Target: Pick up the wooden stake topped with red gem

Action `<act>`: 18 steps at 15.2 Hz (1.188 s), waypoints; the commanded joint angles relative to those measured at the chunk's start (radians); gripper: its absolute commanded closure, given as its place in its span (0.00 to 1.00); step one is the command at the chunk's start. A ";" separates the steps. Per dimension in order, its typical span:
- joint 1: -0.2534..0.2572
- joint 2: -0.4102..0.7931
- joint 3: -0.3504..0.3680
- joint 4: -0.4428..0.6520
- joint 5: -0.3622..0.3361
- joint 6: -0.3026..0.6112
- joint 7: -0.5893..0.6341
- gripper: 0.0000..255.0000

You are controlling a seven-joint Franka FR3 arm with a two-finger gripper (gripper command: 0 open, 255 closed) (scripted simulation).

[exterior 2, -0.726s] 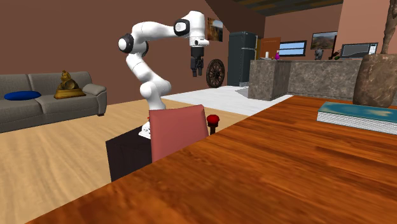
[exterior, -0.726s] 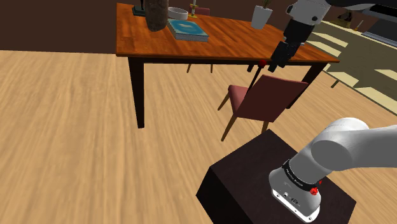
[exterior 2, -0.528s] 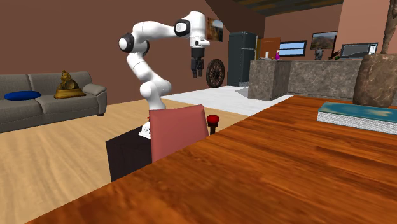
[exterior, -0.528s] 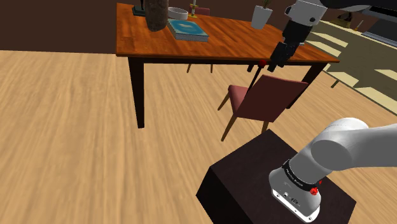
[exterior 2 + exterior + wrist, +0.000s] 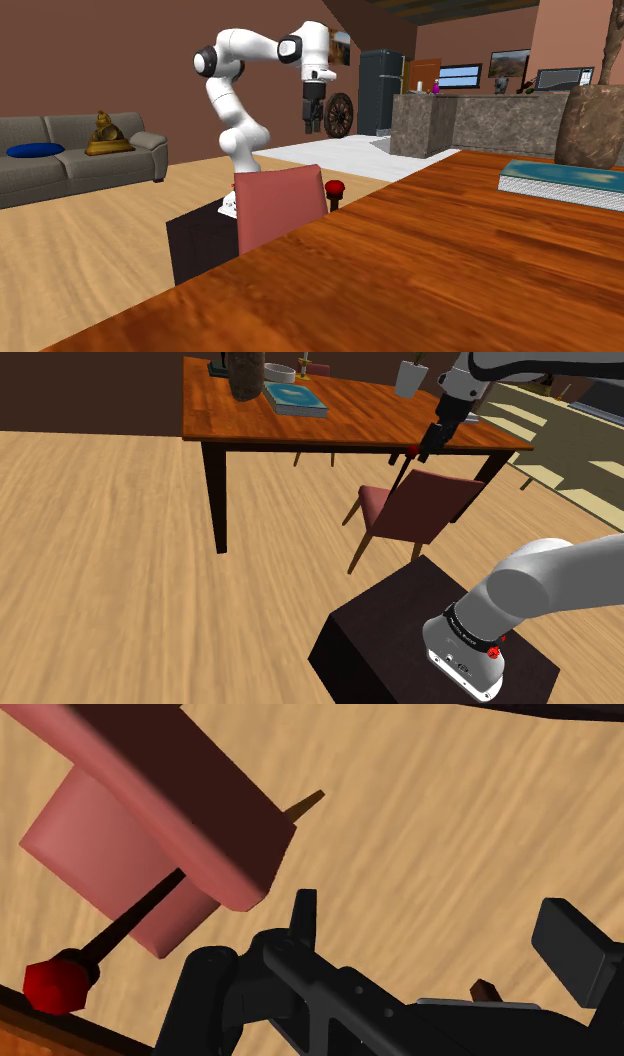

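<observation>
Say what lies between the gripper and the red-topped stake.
Nothing. In the second exterior view, the gripper hangs above the stake, with bare space between them.

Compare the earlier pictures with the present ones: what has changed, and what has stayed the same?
The gripper has come down a little and shifted toward the second exterior view's right, nearer the red-topped stake. Its fingers hold nothing. The stake, chair and table have not moved.

You'll find the stake standing at the table's near edge, gem end up, just beside the chair's back. The gripper hangs just beside its top, on the shoulder view's right. The stand sits before the chair.
</observation>
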 commanded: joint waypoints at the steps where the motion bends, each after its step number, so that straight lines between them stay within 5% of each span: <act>1: -0.008 0.053 -0.021 0.020 -0.022 0.036 -0.030 0.00; 10: -0.047 0.326 -0.127 0.179 -0.086 0.172 -0.182 0.00; 18: -0.086 0.599 -0.198 0.400 -0.075 0.250 -0.321 0.00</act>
